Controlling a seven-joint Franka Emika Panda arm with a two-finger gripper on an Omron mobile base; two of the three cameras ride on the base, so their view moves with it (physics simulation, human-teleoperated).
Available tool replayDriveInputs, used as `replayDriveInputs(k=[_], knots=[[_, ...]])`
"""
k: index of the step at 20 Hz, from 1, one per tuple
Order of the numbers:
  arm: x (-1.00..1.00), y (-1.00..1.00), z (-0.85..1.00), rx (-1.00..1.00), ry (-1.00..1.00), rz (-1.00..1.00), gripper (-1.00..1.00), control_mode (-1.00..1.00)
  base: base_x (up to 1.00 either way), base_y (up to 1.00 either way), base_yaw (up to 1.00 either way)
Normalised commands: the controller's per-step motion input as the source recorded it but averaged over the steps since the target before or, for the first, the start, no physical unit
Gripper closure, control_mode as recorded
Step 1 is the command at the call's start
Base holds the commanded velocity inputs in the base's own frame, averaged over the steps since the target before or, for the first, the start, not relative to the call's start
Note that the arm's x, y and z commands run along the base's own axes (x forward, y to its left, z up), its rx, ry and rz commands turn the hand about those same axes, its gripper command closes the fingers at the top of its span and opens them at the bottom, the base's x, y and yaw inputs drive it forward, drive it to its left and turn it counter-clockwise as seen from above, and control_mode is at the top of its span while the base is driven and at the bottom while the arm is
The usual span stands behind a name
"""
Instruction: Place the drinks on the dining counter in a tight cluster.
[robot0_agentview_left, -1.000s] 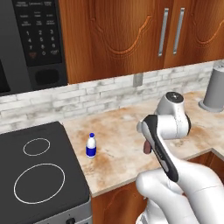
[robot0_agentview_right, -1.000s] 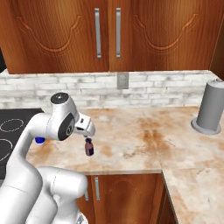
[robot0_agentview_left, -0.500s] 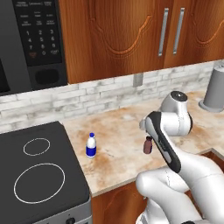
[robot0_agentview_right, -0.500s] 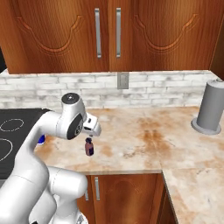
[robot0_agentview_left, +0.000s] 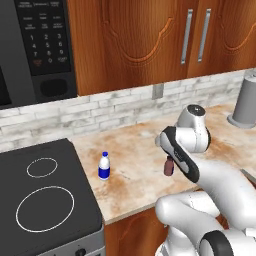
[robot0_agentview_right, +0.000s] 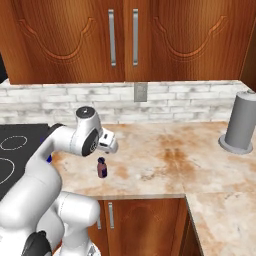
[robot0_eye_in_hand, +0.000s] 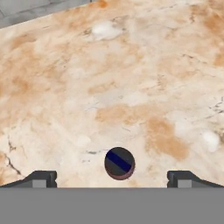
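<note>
Since a second ago the arm (robot0_agentview_left: 190, 145) has swung farther out over the worktop (robot0_agentview_left: 140, 150), so its wrist now sits above the brown bottle (robot0_agentview_left: 169, 166), while both bottles stand where they stood. Seen from the left base view, the brown bottle is upright on the marbled stone, its upper part partly hidden by the dark band of the forearm. Well to its left, near the edge of the black stove (robot0_agentview_left: 40, 200), stands the blue-label bottle (robot0_agentview_left: 104, 165), also upright, with a blue cap. From the right base view the brown bottle shows clearly in front of the arm, close to the near edge of the worktop. A grey canister (robot0_agentview_right: 241, 123) stands far to the right, close to the brick wall (robot0_agentview_right: 150, 102). Wooden cabinets (robot0_agentview_right: 125, 35) hang above it, and a dark microwave (robot0_agentview_left: 35, 45) hangs over the stove.

Looking down from the hand view, the gripper (robot0_eye_in_hand: 112, 179) has its fingers spread wide apart, holding nothing. The dark round cap of the brown bottle lies between the two tips, touching neither.
</note>
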Motion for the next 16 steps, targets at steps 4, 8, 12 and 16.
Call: replayDriveInputs(k=[4,8,12,16], knots=[[-0.08,-0.19,0.0,0.0,0.05,0.0,-1.0,-1.0,0.0,0.0,0.0],[-0.18,0.01,0.0,0.0,0.01,0.0,-1.0,-1.0,0.0,0.0,0.0],[0.2,0.25,0.0,-0.03,0.0,-0.01,-1.0,-1.0,0.0,0.0,0.0],[0.26,0.12,-0.09,-0.07,0.0,0.0,-1.0,-1.0,0.0,0.0,0.0]])
